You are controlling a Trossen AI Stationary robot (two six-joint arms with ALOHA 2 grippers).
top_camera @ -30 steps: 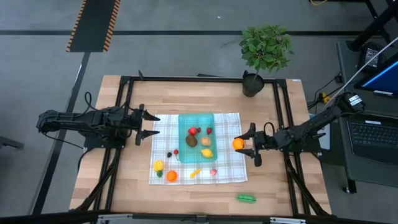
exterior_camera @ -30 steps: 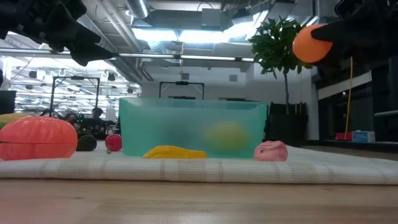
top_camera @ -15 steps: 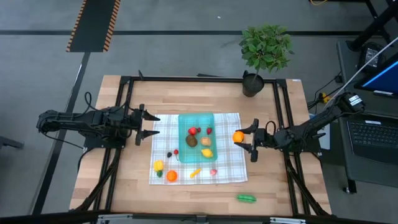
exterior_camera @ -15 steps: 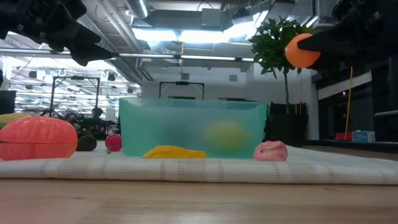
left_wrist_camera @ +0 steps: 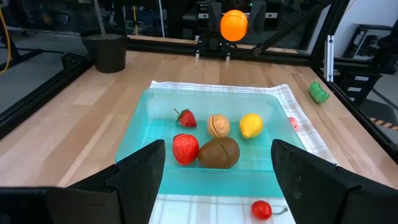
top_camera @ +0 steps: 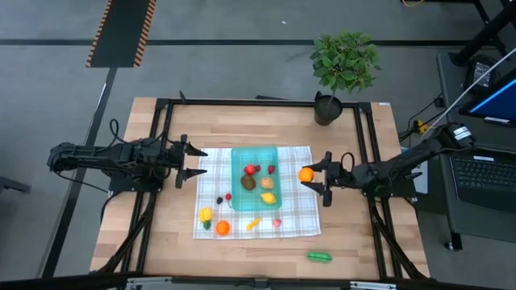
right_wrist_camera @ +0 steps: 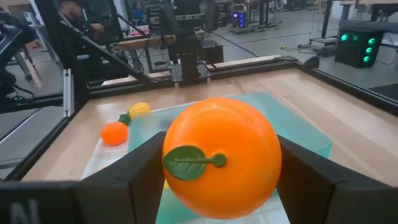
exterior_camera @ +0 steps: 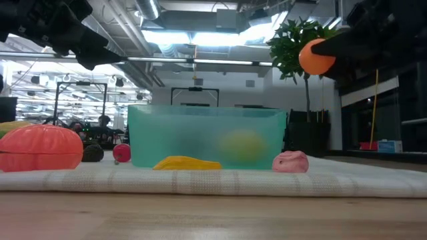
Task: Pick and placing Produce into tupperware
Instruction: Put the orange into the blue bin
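The teal tupperware [top_camera: 255,176] stands on the checked cloth [top_camera: 298,217] and holds several produce pieces, among them a strawberry [left_wrist_camera: 185,117], a brown fruit [left_wrist_camera: 219,152] and a lemon [left_wrist_camera: 250,125]. More produce lies on the cloth near it: an orange-red piece [top_camera: 222,228], a yellow one [top_camera: 253,224] and a pink one [top_camera: 276,222]. My right gripper [top_camera: 311,176] is shut on a toy orange [top_camera: 306,174] just right of the tupperware, above the cloth. My left gripper [top_camera: 200,161] hangs open over the cloth's left edge. My right gripper pinches the toy orange by its two opposite sides [right_wrist_camera: 180,134] between its two fingers [right_wrist_camera: 134,180]. The fingers lie level and come from the table's right side. The orange hangs clear of the cloth [exterior_camera: 316,57], its leaf end [right_wrist_camera: 189,162] facing back toward the wrist.
A green pod [top_camera: 319,257] lies on bare wood near the front right. A potted plant [top_camera: 345,64] stands at the far edge. A black frame [top_camera: 161,113] runs around the work area. Bare wood lies on both sides of the cloth.
My right gripper has carried the toy orange toward the table's far edge and a little left, closer to the tupperware's right wall, and has swung slightly. The orange stays clear of the cloth. The grip is unchanged.
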